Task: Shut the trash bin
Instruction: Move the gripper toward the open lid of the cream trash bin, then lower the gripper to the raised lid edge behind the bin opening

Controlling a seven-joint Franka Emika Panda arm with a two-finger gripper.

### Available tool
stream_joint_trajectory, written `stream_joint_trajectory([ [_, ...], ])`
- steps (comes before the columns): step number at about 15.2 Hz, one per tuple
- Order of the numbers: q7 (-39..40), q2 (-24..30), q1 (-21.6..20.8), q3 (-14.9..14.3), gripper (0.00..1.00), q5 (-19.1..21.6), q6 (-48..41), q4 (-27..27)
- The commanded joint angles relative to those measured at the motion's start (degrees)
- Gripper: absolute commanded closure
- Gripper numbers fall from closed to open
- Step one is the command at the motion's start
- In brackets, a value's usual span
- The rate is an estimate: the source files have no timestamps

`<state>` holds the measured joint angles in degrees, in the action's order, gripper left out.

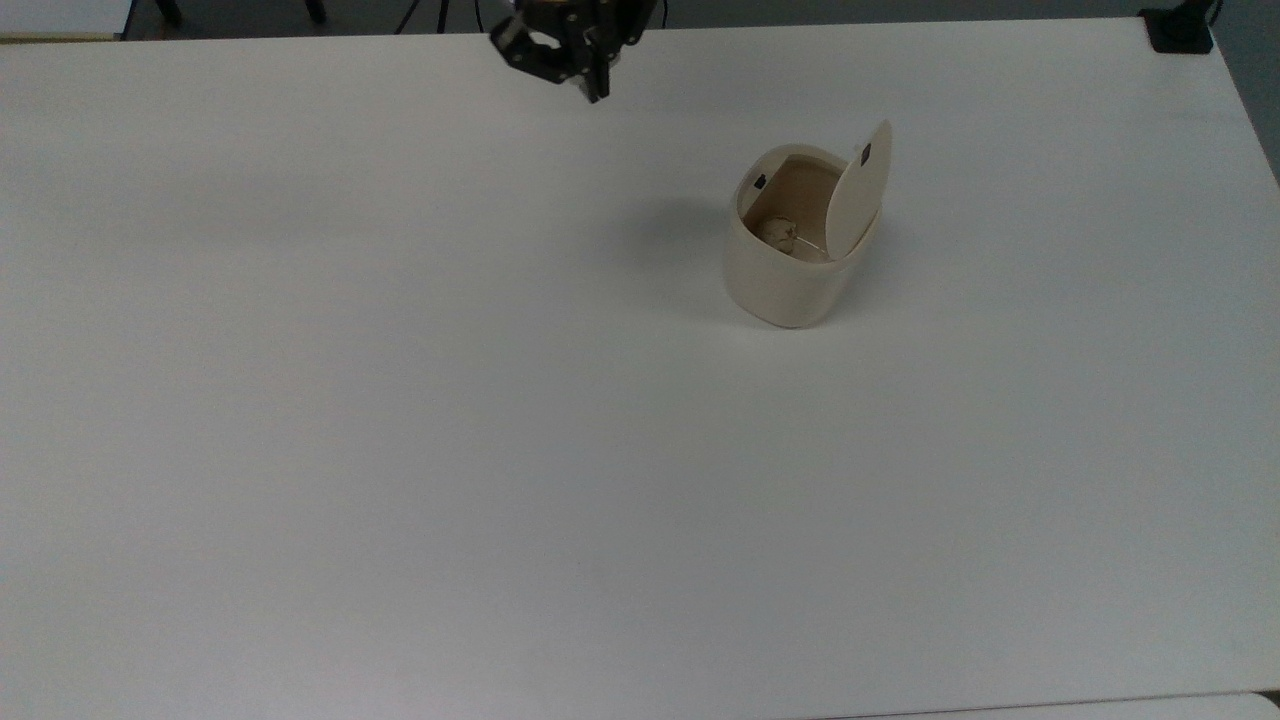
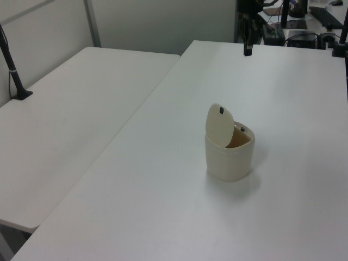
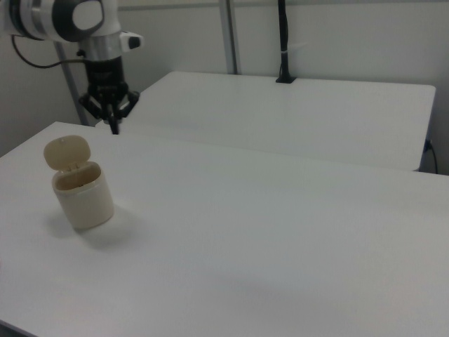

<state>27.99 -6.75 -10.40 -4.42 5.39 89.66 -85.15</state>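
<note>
The trash bin [image 1: 790, 275] is a small cream bin standing on the white table [image 1: 400, 400] with its lid [image 1: 858, 190] hinged upright and its mouth open. A crumpled scrap [image 1: 778, 232] lies inside. The same bin [image 2: 229, 157] appears in the left view and again [image 3: 84, 198] in the right view, its lid [image 3: 66, 152] raised. My gripper [image 1: 594, 92] hangs above the table's far edge, to the top view's upper left of the bin and well apart from it. Its fingers meet in a single tip, shut on nothing, as also seen on the gripper [image 3: 113, 126] [image 2: 248, 50].
A second white table [image 2: 70, 125] adjoins on the left view's left. A black post [image 3: 282, 42] is clamped at its far side. A black clamp [image 1: 1178, 30] sits on the table's far right corner in the top view.
</note>
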Motion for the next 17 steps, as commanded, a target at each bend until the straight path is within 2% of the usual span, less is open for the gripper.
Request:
stream_joint_trajectory([
  [1,3.6,-1.1,-6.9,-0.7,1.0,0.1,1.7,-1.1],
  [3,3.6,-2.9,-9.5,-0.6,1.0,0.5,2.8,1.0],
  [7,3.0,-3.5,-13.2,-0.2,1.0,0.5,6.9,1.8],
  [11,2.8,-5.1,-14.4,0.6,1.0,0.6,8.3,4.0],
  [13,1.8,-7.7,-16.8,0.6,1.0,0.5,8.9,6.6],
  [17,-0.3,-10.2,-18.2,0.6,1.0,0.5,14.7,6.7],
])
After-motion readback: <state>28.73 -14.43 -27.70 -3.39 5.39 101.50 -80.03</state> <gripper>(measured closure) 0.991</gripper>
